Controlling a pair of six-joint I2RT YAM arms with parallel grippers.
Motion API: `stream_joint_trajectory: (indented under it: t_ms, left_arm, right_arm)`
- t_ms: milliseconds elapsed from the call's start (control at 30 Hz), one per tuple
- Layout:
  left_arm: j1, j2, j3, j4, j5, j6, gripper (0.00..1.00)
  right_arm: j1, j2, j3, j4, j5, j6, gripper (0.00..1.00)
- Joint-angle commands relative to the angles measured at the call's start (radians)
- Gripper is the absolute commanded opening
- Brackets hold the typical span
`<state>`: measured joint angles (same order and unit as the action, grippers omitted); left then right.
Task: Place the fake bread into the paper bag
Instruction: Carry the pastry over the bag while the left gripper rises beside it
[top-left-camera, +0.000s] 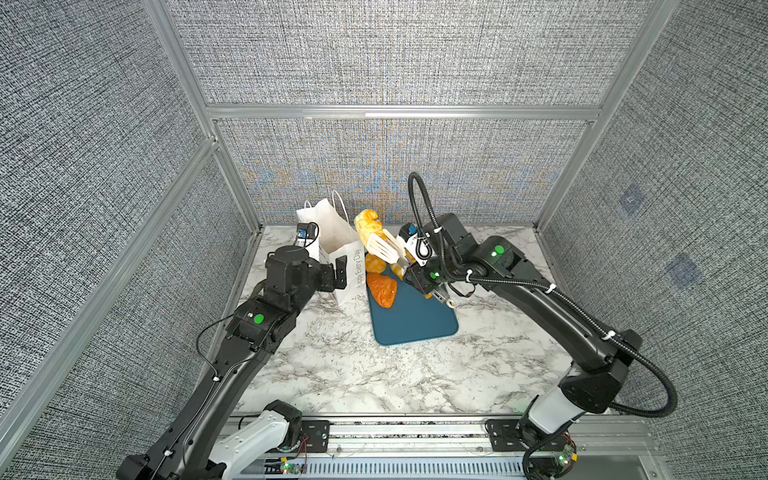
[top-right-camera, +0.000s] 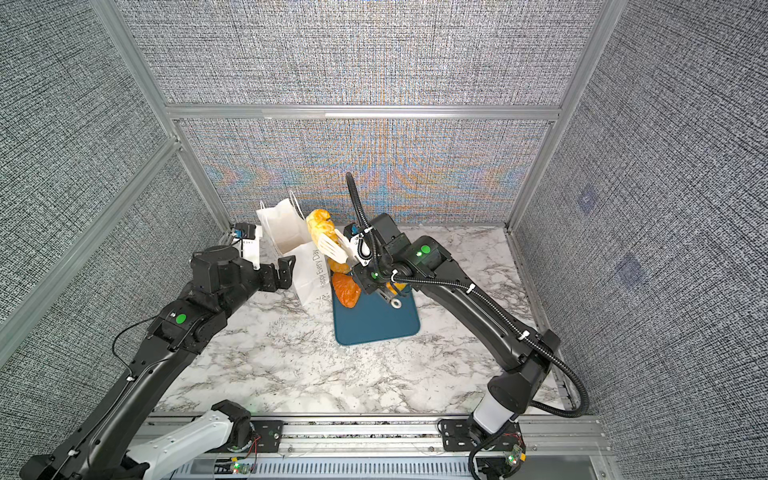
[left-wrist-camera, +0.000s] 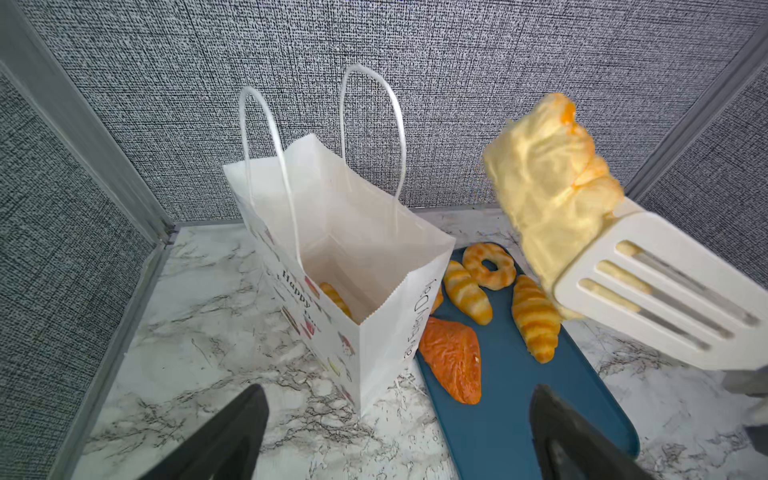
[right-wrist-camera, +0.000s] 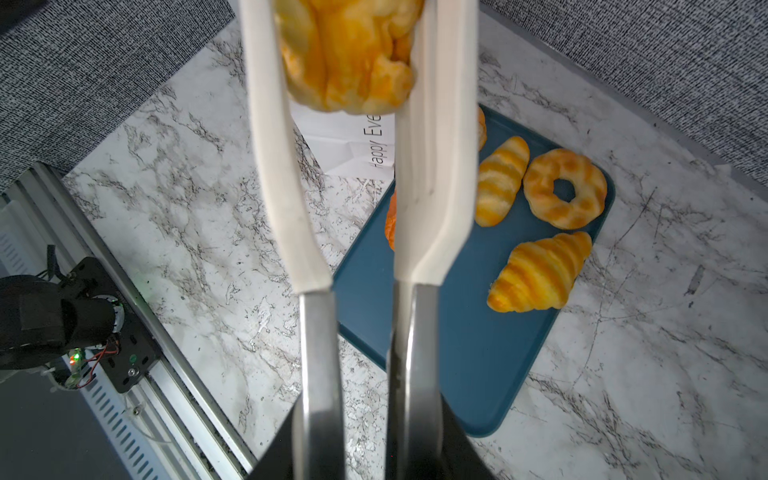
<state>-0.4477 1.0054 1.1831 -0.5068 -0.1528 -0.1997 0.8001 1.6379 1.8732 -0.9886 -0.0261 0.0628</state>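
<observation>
Fake-bread pastry (top-left-camera: 367, 226), a golden twisted piece, is pinched between the two flat blades of the white slotted tongs (top-left-camera: 384, 248) and raised clear of the marble table (top-left-camera: 332, 374). The right gripper (right-wrist-camera: 365, 419) is clenched around the tongs' metal handles. The pastry therefore sits out at the far end of the tool, well apart from the gripper's own fingers. In the right wrist view the white blades squeeze it from both sides.

In both top views the held piece hangs by the tray-side rim of the paper bag (top-left-camera: 351, 272). Whether it overhangs the opening I cannot tell. The bag stands upright with its mouth open and its cord handles up. The left wrist view shows one striped roll (left-wrist-camera: 336, 299) lying at its bottom.

Just beside the bag lies a dark-teal tray (left-wrist-camera: 498, 415). It bears a ring-shaped pastry (left-wrist-camera: 490, 266), a ridged roll (left-wrist-camera: 467, 297), a croissant (left-wrist-camera: 536, 318) and a reddish-orange triangle (left-wrist-camera: 453, 361). The triangle is the one nearest the bag's lettered wall. One more golden piece (left-wrist-camera: 436, 299) shows only as a sliver behind the bag's corner.

The left gripper (left-wrist-camera: 397, 434) is spread wide with nothing in it. It is near the bag on the side away from the tray and faces the bag's near corner. One finger (top-left-camera: 340, 268) is close to the bag's wall in a top view, but whether it touches the paper I cannot tell.
</observation>
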Motion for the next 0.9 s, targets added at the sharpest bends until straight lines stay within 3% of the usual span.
stream_joint_trajectory:
  t_ms: [0, 400, 867]
  left_arm:
    - [0.032, 0.015, 0.028, -0.042, 0.075, 0.033, 0.99]
    - [0.180, 0.007, 0.029, -0.064, 0.197, 0.033, 0.99]
    - [0.212, -0.024, -0.021, -0.081, 0.226, 0.022, 0.99]
  right_arm:
    - [0.009, 0.020, 0.044, 0.029, -0.005, -0.019, 0.34]
    - [0.030, 0.188, 0.251, 0.030, -0.030, -0.045, 0.34]
    - [0.037, 0.336, 0.387, 0.065, -0.005, -0.041, 0.34]
